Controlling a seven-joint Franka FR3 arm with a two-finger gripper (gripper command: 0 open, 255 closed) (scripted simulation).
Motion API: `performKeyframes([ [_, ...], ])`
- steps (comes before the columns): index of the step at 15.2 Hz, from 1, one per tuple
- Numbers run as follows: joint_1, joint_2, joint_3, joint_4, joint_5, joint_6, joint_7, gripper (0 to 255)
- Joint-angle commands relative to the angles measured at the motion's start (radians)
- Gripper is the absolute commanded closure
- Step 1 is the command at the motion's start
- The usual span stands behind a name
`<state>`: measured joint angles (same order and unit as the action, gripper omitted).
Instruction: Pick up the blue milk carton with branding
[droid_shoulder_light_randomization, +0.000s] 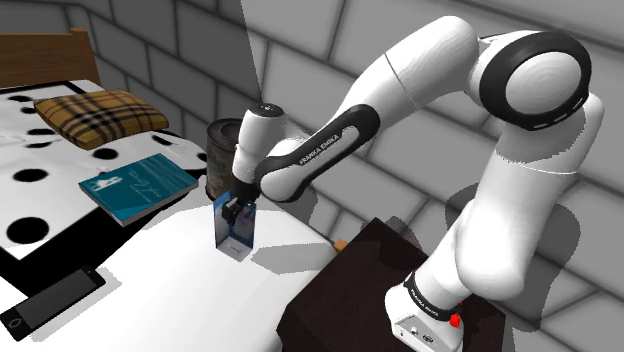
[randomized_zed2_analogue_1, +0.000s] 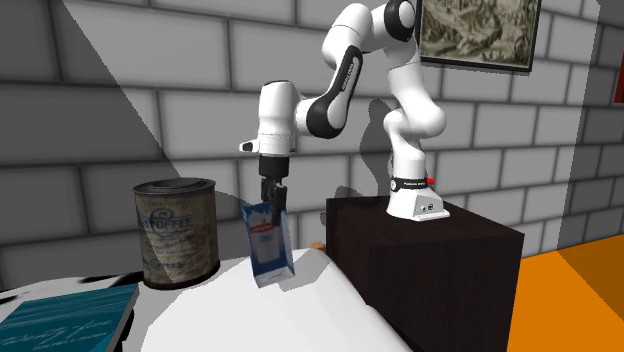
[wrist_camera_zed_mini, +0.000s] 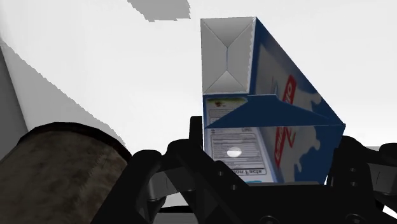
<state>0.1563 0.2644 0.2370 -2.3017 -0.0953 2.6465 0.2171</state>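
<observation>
Shoulder view: the black hand points downward over the white bed, its two fingers closed on the top of the blue milk carton. The carton leans a little and stands near the bed's edge, just beside the dark stand. Whether its base touches the bed cannot be told. A printed can stands close behind the carton. A teal book, a plaid pillow and a black phone lie further along the bed, well apart from the carton.

Second exterior view: the hand grips the folded ridge of the carton, which tilts and shows a white and red label on its blue face. The can stands to the view's left of it.

Wrist view: the carton sits between the fingers of the hand, which press on its sides. The can lies beside one finger.
</observation>
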Motion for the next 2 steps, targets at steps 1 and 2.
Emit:
performKeyframes([
  [1,-0.002,-0.017,0.004,0.0,0.008,-0.016,-0.004,255],
  [2,-0.002,-0.017,0.004,0.001,0.008,-0.016,-0.004,255],
])
